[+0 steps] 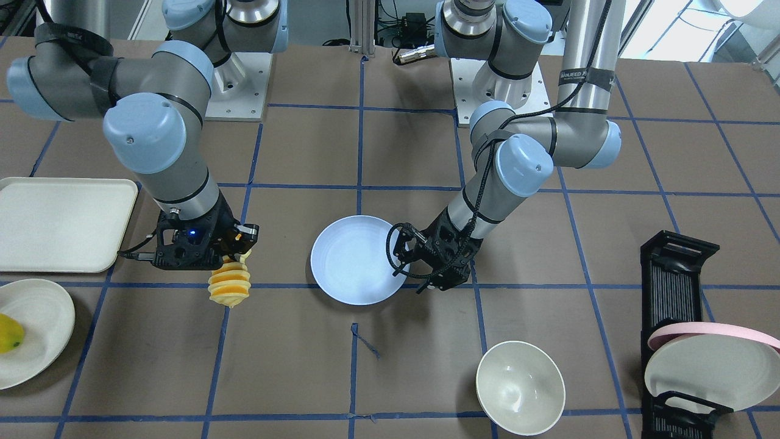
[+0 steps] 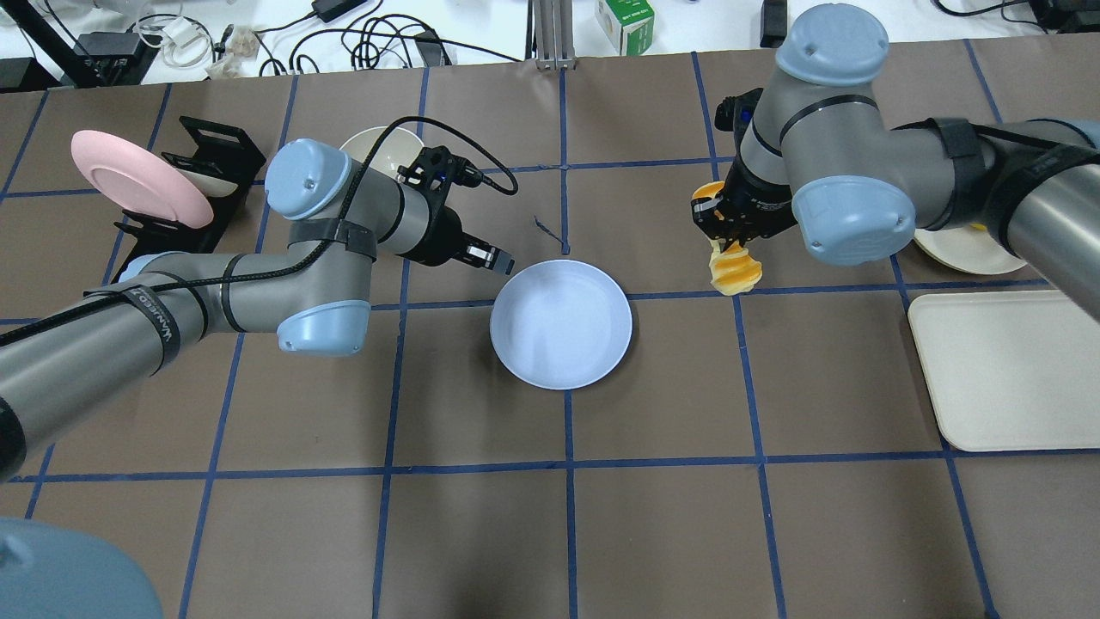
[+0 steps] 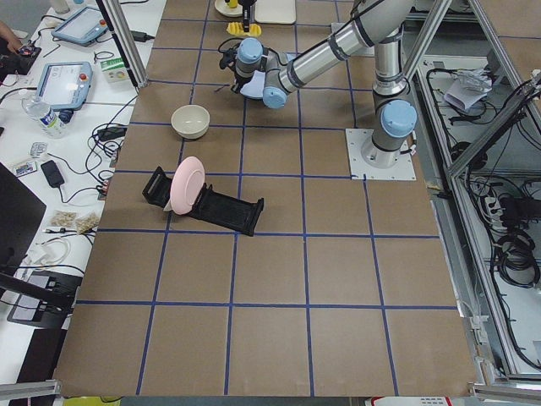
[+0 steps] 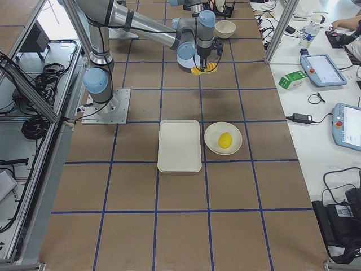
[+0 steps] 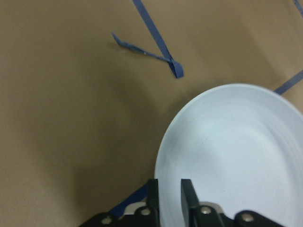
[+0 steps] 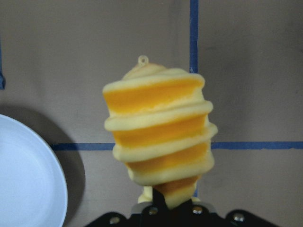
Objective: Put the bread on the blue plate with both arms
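The blue plate [image 2: 560, 322] lies near the table's middle; it also shows in the front view [image 1: 353, 259] and in the left wrist view [image 5: 236, 156]. My left gripper [image 2: 497, 259] is open above its rim, one finger [image 5: 152, 195] outside and one inside. My right gripper [image 2: 726, 239] is shut on one end of the bread [image 2: 733, 271], a ridged pale-yellow and orange loaf. The bread [image 1: 230, 288] hangs above the table, apart from the plate and to its side. In the right wrist view the bread [image 6: 158, 142] fills the middle and the plate's edge [image 6: 23, 182] shows at the left.
A white bowl [image 1: 520, 387] stands behind my left arm. A black rack [image 1: 676, 268] holds a pink-rimmed plate [image 1: 713, 366]. A cream tray [image 1: 61, 222] and a cream plate [image 1: 36, 360] with a yellow fruit [image 1: 9, 333] lie beyond my right arm.
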Tool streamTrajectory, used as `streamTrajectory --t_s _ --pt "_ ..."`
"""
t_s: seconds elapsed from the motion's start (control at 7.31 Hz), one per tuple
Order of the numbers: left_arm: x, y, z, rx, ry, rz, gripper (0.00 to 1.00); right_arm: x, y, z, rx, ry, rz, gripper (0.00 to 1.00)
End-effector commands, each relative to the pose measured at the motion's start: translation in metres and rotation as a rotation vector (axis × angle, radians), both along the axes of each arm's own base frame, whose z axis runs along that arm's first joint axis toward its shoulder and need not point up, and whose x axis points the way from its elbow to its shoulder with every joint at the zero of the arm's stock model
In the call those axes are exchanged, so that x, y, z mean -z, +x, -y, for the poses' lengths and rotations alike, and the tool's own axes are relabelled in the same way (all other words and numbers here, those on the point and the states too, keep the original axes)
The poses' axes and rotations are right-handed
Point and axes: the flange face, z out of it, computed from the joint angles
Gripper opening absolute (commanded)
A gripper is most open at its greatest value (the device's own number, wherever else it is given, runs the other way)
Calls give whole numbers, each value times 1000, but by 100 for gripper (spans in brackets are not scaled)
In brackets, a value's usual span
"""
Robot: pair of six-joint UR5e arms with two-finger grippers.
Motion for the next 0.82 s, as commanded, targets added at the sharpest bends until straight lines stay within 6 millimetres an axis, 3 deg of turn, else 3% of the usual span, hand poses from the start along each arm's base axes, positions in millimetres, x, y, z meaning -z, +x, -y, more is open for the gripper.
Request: streamTrajectory --t_s 0.0,0.27,0.55,0.68 --pt "-69 10 14 -73 14 113 100 14 42 -8 42 34 55 0" --pt "-159 25 5 -213 275 253 100 39 111 -20 124 12 69 0" --pt "-217 34 -4 -388 300 330 100 71 179 -44 148 7 79 0" --pt "-230 41 -12 -415 275 375 100 84 200 -62 138 32 72 4"
